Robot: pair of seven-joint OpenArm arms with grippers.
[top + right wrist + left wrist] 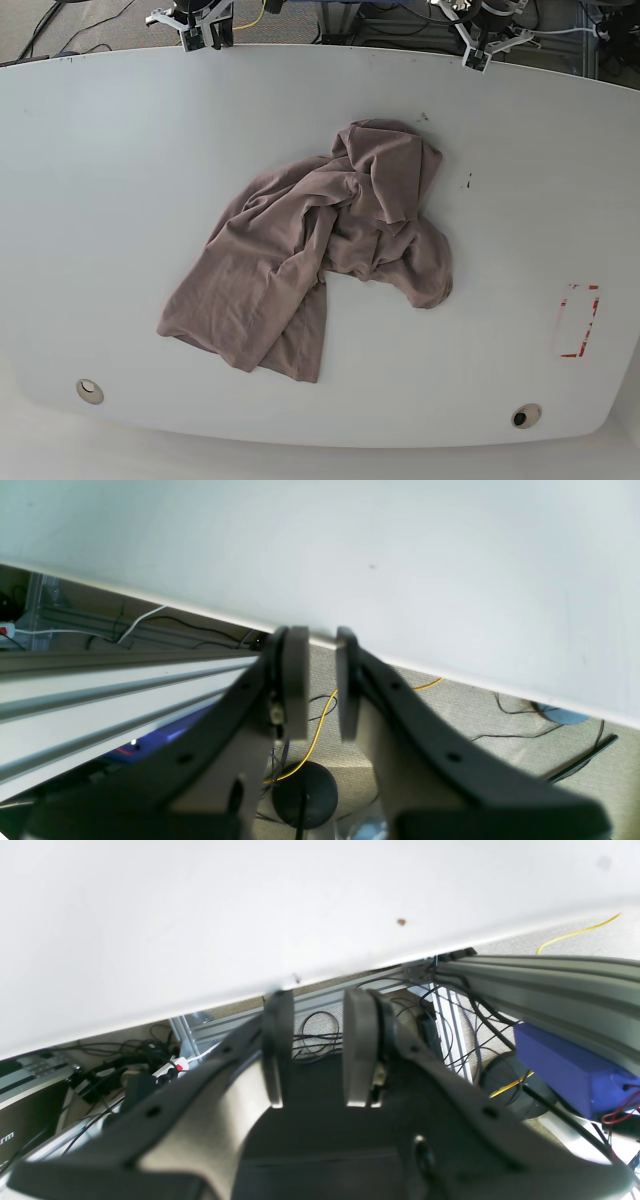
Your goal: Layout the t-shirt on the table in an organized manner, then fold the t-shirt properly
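Near edge of table (330, 425): two small round holes lie along it, one toward each corner; a red dashed rectangle (577, 320) is marked on the side of my left arm.
T-shirt (320, 260): crumpled in a heap at mid-table, well apart from both my grippers, touched by neither.
T-shirt long axis: I judge it diagonal, from the wide flat hem end at the near corner on my right arm's side up to the bunched, doubled-over end toward the far side on my left arm's side. Neck and sleeves are buried in folds; I cannot tell which way they face.
Step in hand: layout not yet begun. I judge the first move is to reach in, pinch the two outer corners of the flat end, one per arm, and draw them apart evenly so the bunched end unrolls without twisting.
Left gripper (318, 1050): parked at the far table edge, jaws parted by a narrow gap, holding nothing.
Right gripper (321, 680): parked at the far edge too, jaws narrowly apart, a slimmer gap, empty.
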